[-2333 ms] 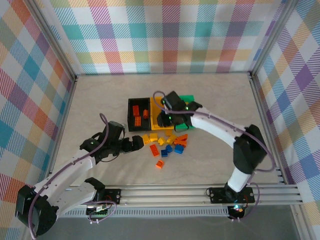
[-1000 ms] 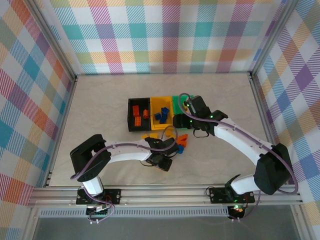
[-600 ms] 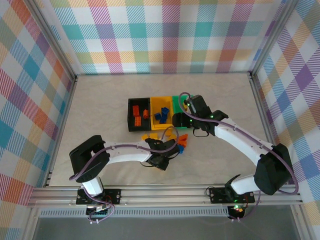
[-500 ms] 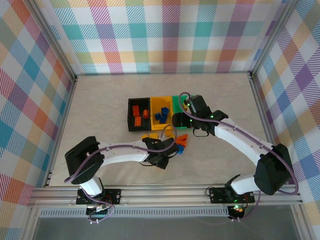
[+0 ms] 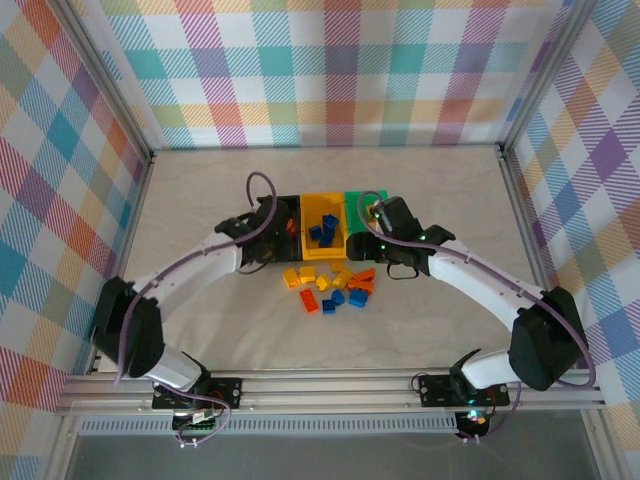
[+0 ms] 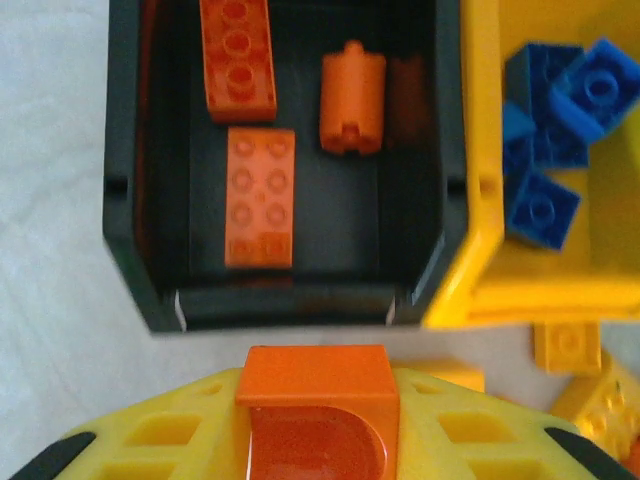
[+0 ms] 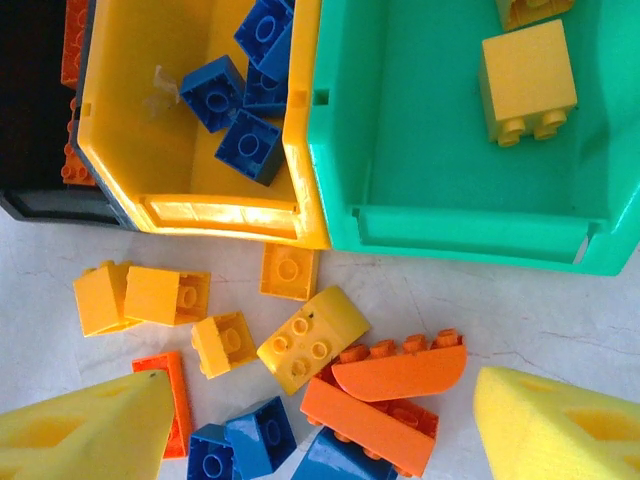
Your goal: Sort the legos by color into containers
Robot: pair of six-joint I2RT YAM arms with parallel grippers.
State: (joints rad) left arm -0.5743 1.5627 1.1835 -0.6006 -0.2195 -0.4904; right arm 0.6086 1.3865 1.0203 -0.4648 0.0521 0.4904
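The left claw is clamped on an orange brick. Just ahead of its fingers is the black bin, with three or perhaps four orange pieces inside; one by the far wall is too dark to be sure. The right claw stands wide, holding nothing. Loose bricks lie on the table between and ahead of its fingers. Beyond them sit the yellow bin with blue bricks and the green bin with yellow bricks
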